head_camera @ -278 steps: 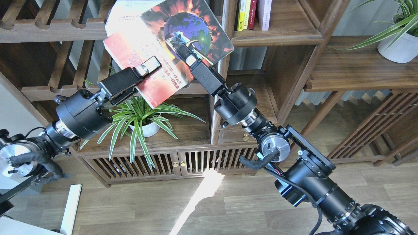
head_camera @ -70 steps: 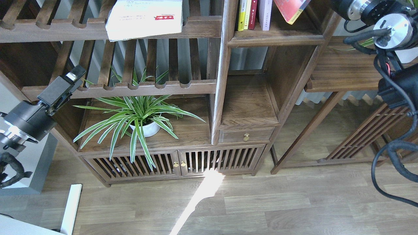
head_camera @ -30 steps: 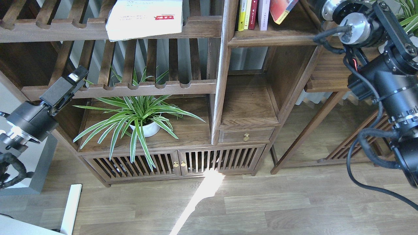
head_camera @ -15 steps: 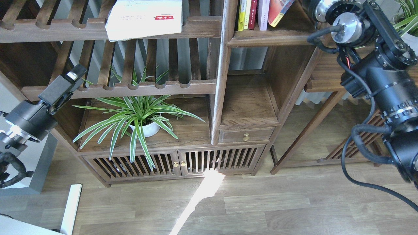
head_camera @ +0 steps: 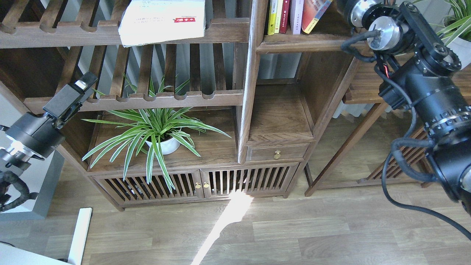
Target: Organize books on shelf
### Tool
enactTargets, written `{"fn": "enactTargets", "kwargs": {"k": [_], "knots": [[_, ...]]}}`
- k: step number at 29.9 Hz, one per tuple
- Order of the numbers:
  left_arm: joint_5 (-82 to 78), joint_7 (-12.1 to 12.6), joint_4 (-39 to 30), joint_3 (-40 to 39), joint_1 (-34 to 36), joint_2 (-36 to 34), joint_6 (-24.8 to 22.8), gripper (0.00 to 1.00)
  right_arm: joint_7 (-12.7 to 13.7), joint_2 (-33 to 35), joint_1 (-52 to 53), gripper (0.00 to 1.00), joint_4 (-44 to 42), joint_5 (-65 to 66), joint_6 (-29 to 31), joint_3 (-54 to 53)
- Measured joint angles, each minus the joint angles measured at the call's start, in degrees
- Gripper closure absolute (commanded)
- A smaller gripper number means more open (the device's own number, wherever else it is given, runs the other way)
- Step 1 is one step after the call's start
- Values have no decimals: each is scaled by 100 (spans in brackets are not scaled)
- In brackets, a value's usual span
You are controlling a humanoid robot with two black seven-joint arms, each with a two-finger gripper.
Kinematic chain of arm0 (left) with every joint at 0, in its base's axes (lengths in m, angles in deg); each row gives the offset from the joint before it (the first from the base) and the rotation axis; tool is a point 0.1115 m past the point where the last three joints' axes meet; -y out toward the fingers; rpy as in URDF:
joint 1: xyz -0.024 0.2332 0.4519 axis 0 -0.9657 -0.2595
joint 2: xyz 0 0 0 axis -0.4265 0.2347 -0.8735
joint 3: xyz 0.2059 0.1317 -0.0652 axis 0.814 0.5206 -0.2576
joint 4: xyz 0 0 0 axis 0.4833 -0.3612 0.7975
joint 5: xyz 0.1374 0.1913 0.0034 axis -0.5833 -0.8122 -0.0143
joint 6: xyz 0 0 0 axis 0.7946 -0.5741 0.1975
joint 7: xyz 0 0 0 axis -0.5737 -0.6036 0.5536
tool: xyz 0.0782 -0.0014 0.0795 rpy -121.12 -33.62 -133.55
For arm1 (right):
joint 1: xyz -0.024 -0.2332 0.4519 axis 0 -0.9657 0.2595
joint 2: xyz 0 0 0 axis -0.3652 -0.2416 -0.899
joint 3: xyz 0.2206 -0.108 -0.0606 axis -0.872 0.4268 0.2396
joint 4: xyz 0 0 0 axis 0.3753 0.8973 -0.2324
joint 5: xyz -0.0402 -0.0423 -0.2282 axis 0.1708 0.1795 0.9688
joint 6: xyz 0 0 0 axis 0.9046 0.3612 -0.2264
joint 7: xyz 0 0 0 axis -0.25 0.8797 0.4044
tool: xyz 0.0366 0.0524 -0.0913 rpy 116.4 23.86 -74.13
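A thick white book with a red label [head_camera: 162,20] lies flat on the upper slatted rack at the top left. In the narrow shelf [head_camera: 323,38] at the top centre stand a yellow [head_camera: 271,16], a red [head_camera: 284,14] and a white book [head_camera: 296,14]. A red-orange book [head_camera: 312,15] leans against them, its top cut off by the frame edge. My right arm [head_camera: 386,29] rises beside that compartment, and its gripper is out of view above the frame. My left gripper [head_camera: 84,85] hangs far left by the lower rack, holding nothing; its fingers cannot be told apart.
A spider plant in a white pot [head_camera: 165,145] stands on the low plank under the lower slatted rack [head_camera: 147,97]. A small drawer [head_camera: 278,151] sits below an empty compartment. Another potted plant [head_camera: 460,48] is on the wide plank at right.
The red-orange book has moved into the shelf until it leans on the standing books. My right arm followed it. The left arm has drawn back to the left.
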Motion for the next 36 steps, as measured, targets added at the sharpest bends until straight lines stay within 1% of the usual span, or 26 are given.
{"fn": "enactTargets", "kwargs": {"k": [9,13,17,20,24,26,29,33,36], "knots": [[0,-28,7,-8,2,11,0,2,-57,-73,231,95,-230,0,4,5],[0,-28,8,-10,-8,22,0,2,-80,-69,337,95,-336,6,117,10],[0,-28,8,-10,-12,26,0,2,-94,-61,353,89,-372,6,170,124],[8,-28,9,-10,-13,26,0,2,-108,-104,353,89,-380,-3,173,168],[28,-28,25,-10,-17,27,0,2,-109,-205,378,83,-427,-12,173,181],[33,-28,37,-10,-20,27,0,2,-109,-234,399,82,-432,-13,176,188],[34,-28,42,-7,-21,27,0,2,-104,-272,402,74,-434,-18,176,193],[35,-36,50,-5,-27,27,0,2,-48,-285,413,70,-418,-40,176,198],[36,-38,51,-5,-30,27,0,2,-30,-286,414,65,-401,-42,177,205]]}}
